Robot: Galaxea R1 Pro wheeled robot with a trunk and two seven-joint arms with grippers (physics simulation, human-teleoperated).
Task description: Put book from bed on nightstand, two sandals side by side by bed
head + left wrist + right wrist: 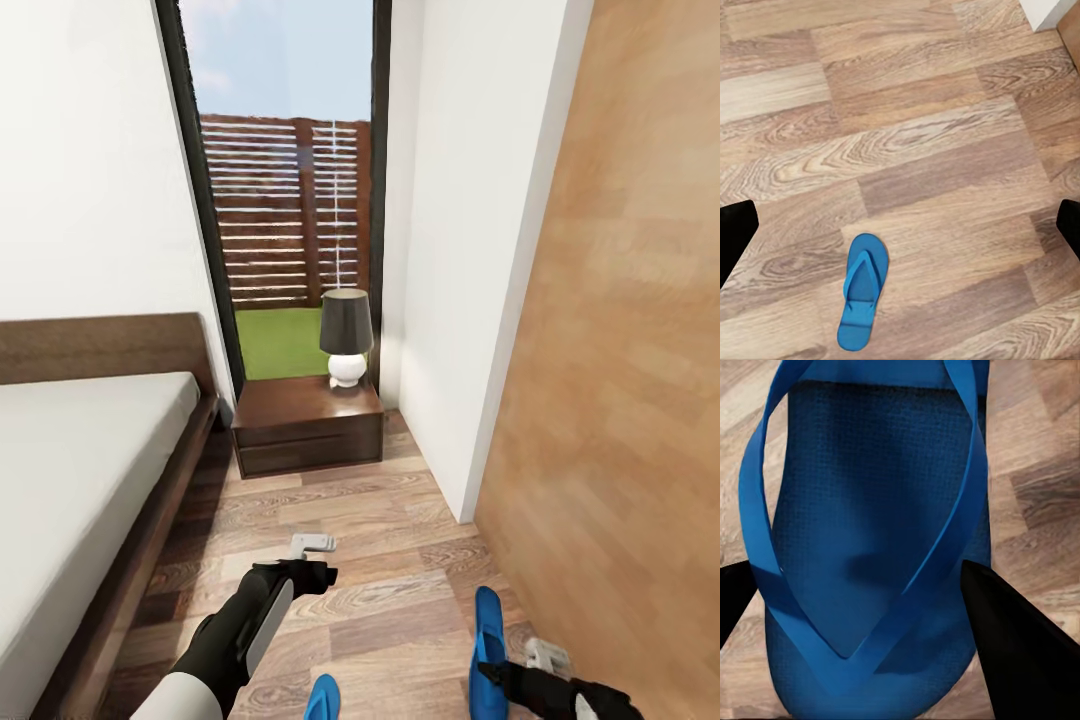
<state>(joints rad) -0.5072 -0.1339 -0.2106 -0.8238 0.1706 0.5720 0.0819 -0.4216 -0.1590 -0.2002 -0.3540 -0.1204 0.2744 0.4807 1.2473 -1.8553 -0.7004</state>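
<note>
Lower right of the head view: right gripper (540, 655) low at one blue sandal (487, 650), which is seen lengthwise against the wood-plank floor (400, 590) close to the tan panel wall (620, 400). The second sandal (322, 698) shows at the bottom edge, well apart from the first. Left gripper (312, 545) hovers mid-frame with nothing in it. The bed (90, 470), dark frame and pale smooth mattress, occupies the left; the nightstand (308, 420), glossy dark wood, carries a lamp (346, 335). No book visible.

Left wrist view: one sandal (860, 291), flat, thin, rounded toe, at lower centre; fingers parted wide at both edges.

Right wrist view: textured foam sole and V-strap of the sandal (870, 540); dark fingertips (1012, 645) flank it, spread, contact unclear.

Risk, judged: the thin sole may slip or pivot in the grasp; the pair ends up far apart or skewed.
</note>
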